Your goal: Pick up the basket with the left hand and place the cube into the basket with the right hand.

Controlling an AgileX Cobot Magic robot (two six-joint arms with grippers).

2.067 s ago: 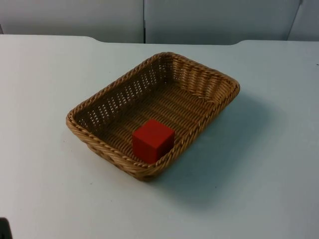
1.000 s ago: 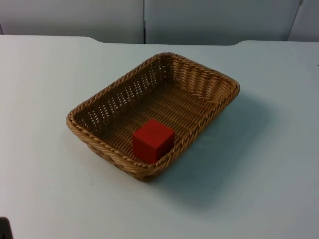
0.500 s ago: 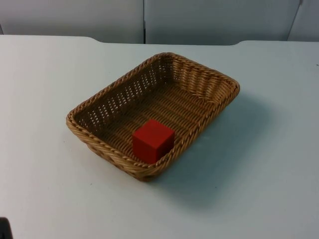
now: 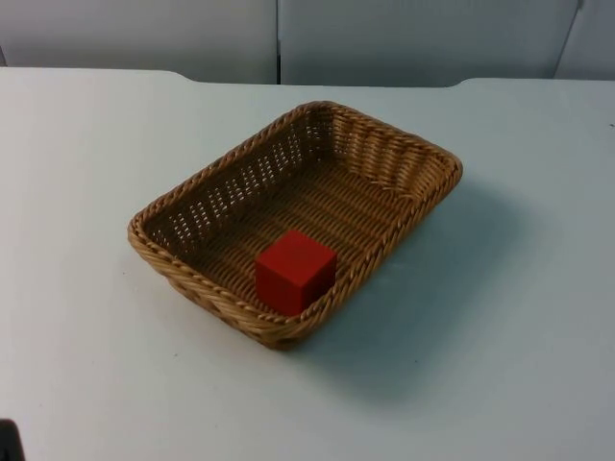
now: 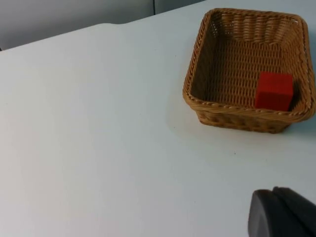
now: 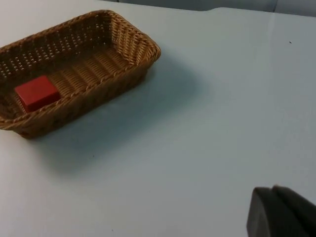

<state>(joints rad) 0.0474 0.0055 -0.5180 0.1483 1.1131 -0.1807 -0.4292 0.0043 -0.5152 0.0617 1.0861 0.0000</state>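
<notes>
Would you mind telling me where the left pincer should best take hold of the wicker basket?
I'd suggest the basket's long rim facing the left arm, approached from above: its rolled edge is thin enough to pinch, bare, and away from the red cube near the opposite wall.

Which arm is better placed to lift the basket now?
Left, though only slightly. The basket sits on the table with the cube already inside. Both grippers hang back from it; the left gripper faces a short end wall squarely.

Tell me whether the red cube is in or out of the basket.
In. The red cube sits on the floor of the wicker basket, in a corner against its walls; the basket rests on the table.
</notes>
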